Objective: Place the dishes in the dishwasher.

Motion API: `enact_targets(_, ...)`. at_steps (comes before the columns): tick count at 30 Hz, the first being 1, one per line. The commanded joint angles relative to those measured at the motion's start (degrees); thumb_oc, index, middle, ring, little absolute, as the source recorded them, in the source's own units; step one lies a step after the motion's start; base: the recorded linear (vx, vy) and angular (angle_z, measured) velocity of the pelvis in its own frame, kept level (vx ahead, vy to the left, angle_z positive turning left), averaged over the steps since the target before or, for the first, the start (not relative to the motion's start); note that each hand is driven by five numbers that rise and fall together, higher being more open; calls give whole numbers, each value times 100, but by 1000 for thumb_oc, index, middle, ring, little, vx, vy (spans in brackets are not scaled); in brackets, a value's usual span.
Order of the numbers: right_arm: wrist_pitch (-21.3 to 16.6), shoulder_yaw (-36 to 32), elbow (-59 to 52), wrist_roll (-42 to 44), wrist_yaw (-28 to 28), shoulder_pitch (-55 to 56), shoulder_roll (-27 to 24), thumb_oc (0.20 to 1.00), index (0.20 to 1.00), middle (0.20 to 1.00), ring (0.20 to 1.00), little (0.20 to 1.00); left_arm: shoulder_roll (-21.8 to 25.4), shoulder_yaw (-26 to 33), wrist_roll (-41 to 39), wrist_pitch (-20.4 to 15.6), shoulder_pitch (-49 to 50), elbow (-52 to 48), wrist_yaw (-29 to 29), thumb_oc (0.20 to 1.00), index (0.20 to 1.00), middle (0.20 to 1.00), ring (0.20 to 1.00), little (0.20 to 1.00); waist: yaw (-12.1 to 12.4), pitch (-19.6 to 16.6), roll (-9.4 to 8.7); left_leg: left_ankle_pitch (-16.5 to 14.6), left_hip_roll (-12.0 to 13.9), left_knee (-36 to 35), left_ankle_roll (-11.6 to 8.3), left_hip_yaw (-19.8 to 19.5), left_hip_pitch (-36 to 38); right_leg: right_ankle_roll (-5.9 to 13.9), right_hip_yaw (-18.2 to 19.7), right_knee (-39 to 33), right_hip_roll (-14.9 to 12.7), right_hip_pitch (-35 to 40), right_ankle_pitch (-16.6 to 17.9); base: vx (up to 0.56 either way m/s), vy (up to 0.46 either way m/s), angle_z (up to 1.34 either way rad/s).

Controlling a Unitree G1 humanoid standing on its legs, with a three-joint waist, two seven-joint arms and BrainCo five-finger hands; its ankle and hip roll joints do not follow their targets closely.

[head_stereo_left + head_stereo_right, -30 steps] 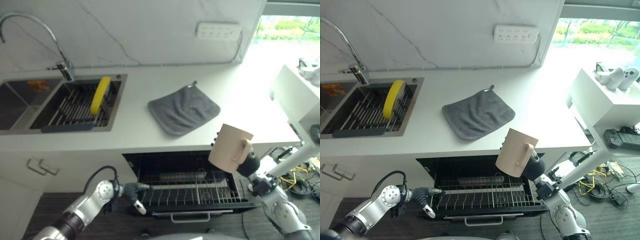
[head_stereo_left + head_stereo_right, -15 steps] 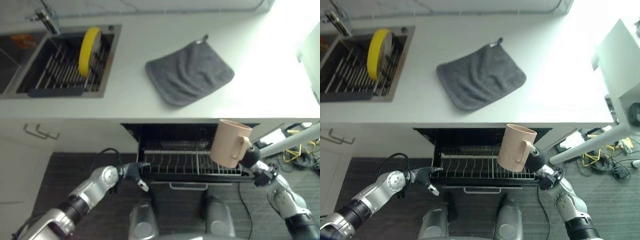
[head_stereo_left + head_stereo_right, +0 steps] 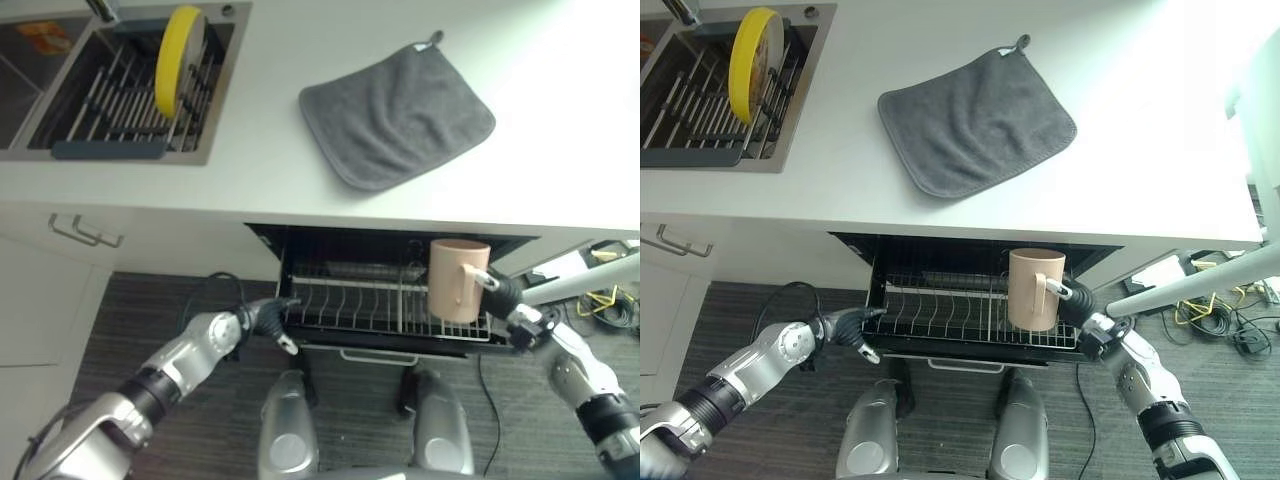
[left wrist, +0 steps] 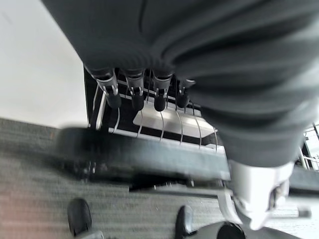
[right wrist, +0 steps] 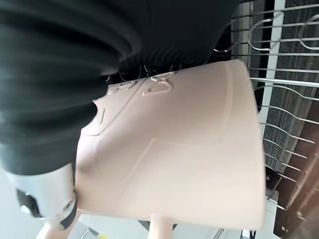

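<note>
Beige mug [image 3: 1035,288], fingers of the right hand [image 3: 1076,303] curled around its body, hangs upright over the dishwasher rack [image 3: 940,315]; left hand [image 3: 848,326], fingers relaxed, hovers near the rack's edge

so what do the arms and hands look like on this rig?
Silver-grey jointed arms with black segments. Left hand and right hand each have a dark ribbed cover over the wrist and back; the left's fingers are silver with dark tips.
</note>
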Motion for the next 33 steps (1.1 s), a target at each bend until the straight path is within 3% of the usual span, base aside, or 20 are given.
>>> enact_targets(1, -402, -100, 62, -164, -460, -349, -127, 200, 200, 200, 200, 200, 254, -100, 158, 26, -135, -383, 154, 1000, 1000, 1000, 1000, 1000, 178, -125, -22, -502, -108, 640, 199, -168, -34, 164, -514, -109, -158, 204, 275, -39, 9, 5)
enact_targets(11, -365, 78, 916, -916, -1257, -1361, -123, 200, 200, 200, 200, 200, 213, -153, 185, 38, -584, -392, -10, 1000, 1000, 1000, 1000, 1000, 360, 67, 98, -403, -244, 530, 202, -340, -210, 162, -445, -145, -130, 19, 341, -44, 8, 5)
enact_targets(23, -686, 387, 2089, -2320, -2995, -2483, 92, 200, 200, 200, 200, 200, 106, -489, 98, -139, -1054, -271, -48, 1000, 1000, 1000, 1000, 1000, 468, 203, 313, -384, -374, 510, 221, -438, -324, 135, -333, -92, -88, -113, 330, -27, 30, 4)
enact_targets(26, -680, 474, 2199, -2802, -3721, -2624, 277, 200, 200, 200, 200, 200, 19, -574, 96, -152, -1080, -242, 25, 1000, 1000, 1000, 1000, 1000, 456, 239, 374, -390, -421, 472, 229, -436, -294, 135, -277, -109, -64, -121, 330, -20, 69, 0)
enact_targets(27, -706, 516, 2302, -3307, -4357, -2709, 393, 200, 200, 200, 200, 200, -20, -616, 85, -175, -1095, -215, 67, 1000, 1000, 1000, 1000, 1000, 456, 247, 416, -395, -438, 438, 238, -411, -261, 139, -262, -133, -65, -114, 334, -20, 50, 0)
enact_targets(33, -507, 580, 2447, -3772, -5383, -2911, 588, 200, 200, 200, 200, 200, -131, -705, 55, -124, -1104, -190, 193, 1000, 1000, 1000, 1000, 1000, 450, 262, 507, -363, -467, 362, 248, -368, -247, 126, -227, -161, -47, -147, 348, -34, 50, 1)
